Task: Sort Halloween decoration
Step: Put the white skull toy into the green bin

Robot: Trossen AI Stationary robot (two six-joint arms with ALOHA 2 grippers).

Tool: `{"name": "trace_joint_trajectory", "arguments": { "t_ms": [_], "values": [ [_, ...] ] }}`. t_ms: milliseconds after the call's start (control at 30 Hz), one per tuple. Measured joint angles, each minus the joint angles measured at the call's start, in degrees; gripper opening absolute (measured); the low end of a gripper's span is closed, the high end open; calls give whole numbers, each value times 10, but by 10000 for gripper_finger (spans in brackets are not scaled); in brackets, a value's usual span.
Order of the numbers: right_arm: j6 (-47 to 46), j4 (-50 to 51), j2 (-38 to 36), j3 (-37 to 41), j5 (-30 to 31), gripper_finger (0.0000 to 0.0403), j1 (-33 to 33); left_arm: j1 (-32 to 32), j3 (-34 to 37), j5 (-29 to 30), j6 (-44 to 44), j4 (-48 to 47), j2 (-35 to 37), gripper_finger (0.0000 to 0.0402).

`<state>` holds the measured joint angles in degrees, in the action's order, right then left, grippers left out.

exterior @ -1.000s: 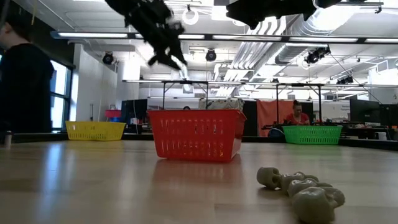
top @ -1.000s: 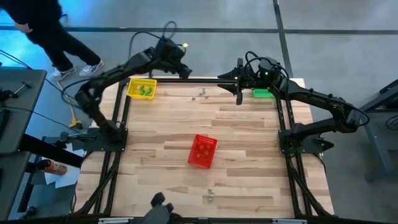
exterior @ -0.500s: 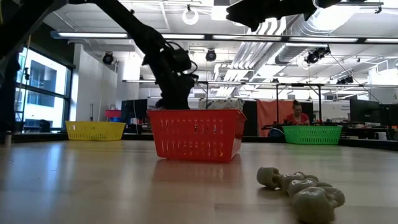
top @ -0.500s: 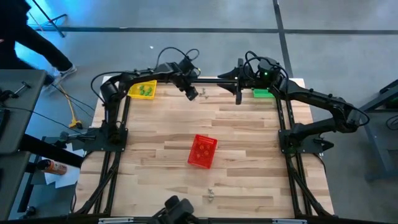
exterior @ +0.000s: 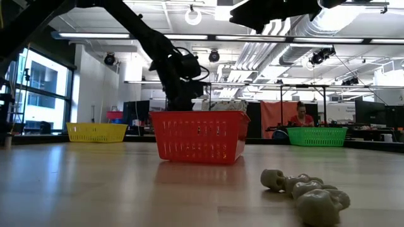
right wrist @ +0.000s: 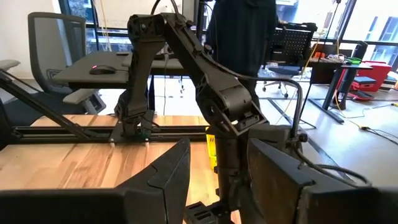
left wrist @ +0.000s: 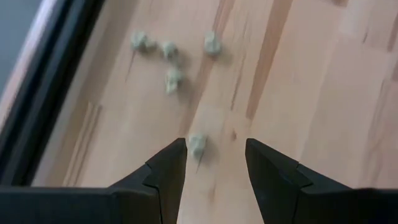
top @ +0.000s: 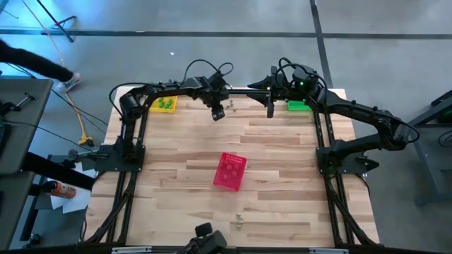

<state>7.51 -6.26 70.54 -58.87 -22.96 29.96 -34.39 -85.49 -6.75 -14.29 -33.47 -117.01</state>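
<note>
The left gripper [left wrist: 216, 158] is held part open over a pale trinket [left wrist: 197, 144], nothing pinched, upper middle of the table [top: 282, 162]. The right gripper [top: 270, 111] is parked open nearby, empty too.

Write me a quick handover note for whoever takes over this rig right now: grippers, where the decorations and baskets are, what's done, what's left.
Left gripper: open, empty, low over the table's far edge, lined up on one pale trinket; four more pale trinkets lie just beyond it.
Right gripper: open, empty, waiting at the far edge beside the green basket.
Yellow basket, far left corner: green pieces inside.
Red basket, mid-table: contents can't be made out.
Near edge: a pale bone-shaped piece lies loose.
Done: some green items are in yellow.
Left: the far cluster and the near-edge piece.
</note>
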Motion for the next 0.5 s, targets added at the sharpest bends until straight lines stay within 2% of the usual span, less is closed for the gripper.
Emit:
{"name": "trace_joint_trajectory", "arguments": {
  "t_ms": [133,500],
  "values": [
    [0,1,0,0,0,155,0,-1,0,-20,-9,5,-12,154],
    [0,7,0,0,5,155,0,-3,-1,-10,-39,5,-60,154]
  ]
}}
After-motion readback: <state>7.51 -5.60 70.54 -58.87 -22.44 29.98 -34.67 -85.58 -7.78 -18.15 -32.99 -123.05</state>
